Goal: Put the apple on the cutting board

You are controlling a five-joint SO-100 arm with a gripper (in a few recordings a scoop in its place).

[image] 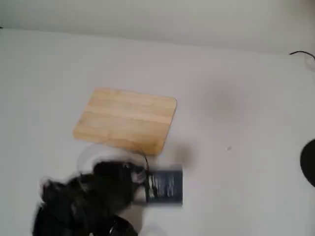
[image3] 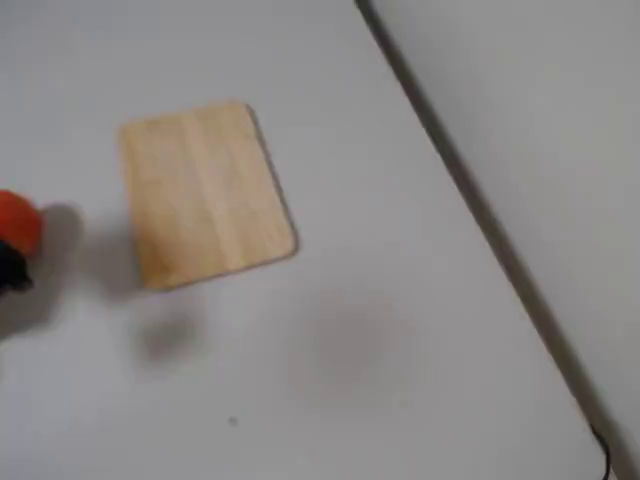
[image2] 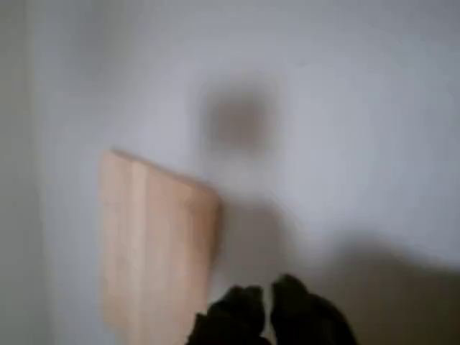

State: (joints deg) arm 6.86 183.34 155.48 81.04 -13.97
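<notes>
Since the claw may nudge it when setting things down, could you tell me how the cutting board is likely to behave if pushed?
The cutting board looks like flat, solid wood strips, so it is probably stiff. It lies flat on the smooth white table, so a push would likely slide it rather than tip it. Its low, wide shape suggests no rolling.

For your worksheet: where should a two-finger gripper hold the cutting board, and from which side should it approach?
Pinch the cutting board across its thin edge, probably the long edge nearest the arm. It lies flat on the table, so its broad face offers nothing to close on; come in low from the side.
</notes>
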